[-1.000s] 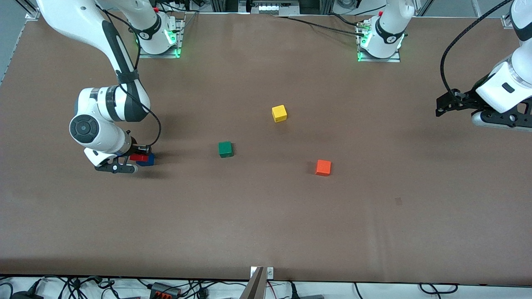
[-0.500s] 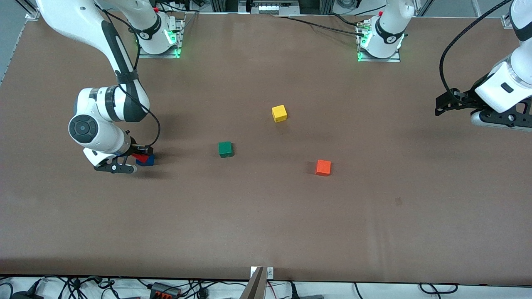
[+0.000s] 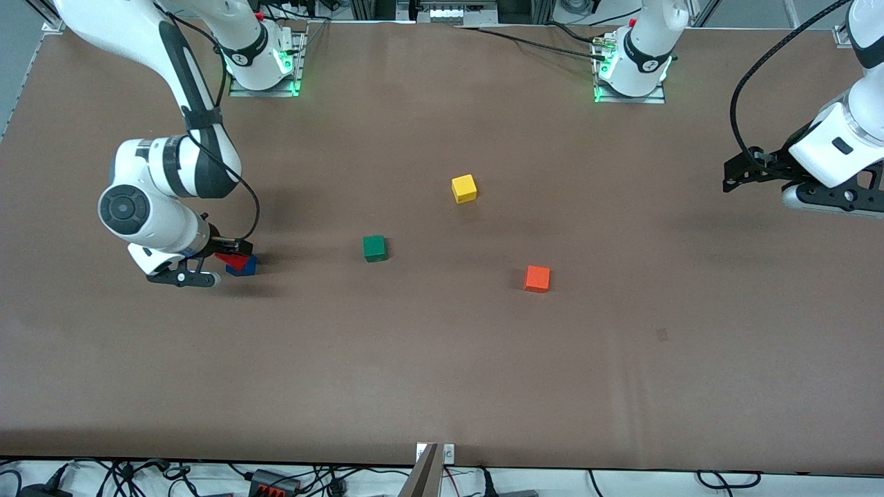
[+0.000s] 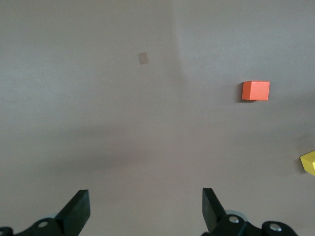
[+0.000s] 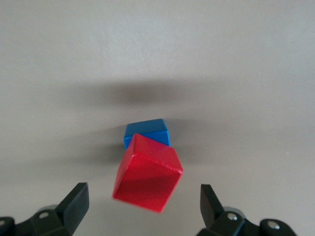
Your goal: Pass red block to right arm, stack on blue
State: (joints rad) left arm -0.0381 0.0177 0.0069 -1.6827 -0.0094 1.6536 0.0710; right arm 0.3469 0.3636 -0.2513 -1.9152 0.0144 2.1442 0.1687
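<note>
Drifted slightly toward the right arm's end of the bench since half a second ago: right gripper (image 3: 222, 266), with wrist and elbow following. Fingers (image 5: 76, 204) spread wide in the right wrist view, grasping nothing, standing clear on either side of the red block (image 5: 147, 173). Red block (image 3: 233, 259) seen sitting on top of the blue block (image 3: 243, 267), twisted out of line with it and overhanging, looking tilted; blue block (image 5: 146, 132) only partly visible beneath. Stack located near the right arm's end of the bench (image 3: 442, 359), well apart from the other cubes. Left gripper (image 3: 737, 174) waited over the left arm's end of the bench, fingers (image 4: 78, 209) released and wide, holding nothing. Noted mid-bench: green cube (image 3: 374, 248), yellow cube (image 3: 464, 188) farther from the front camera, orange cube (image 3: 536, 278) nearer to it. Orange cube (image 4: 255, 90) and the edge of the yellow cube (image 4: 309, 162) also caught in the left wrist view.
</note>
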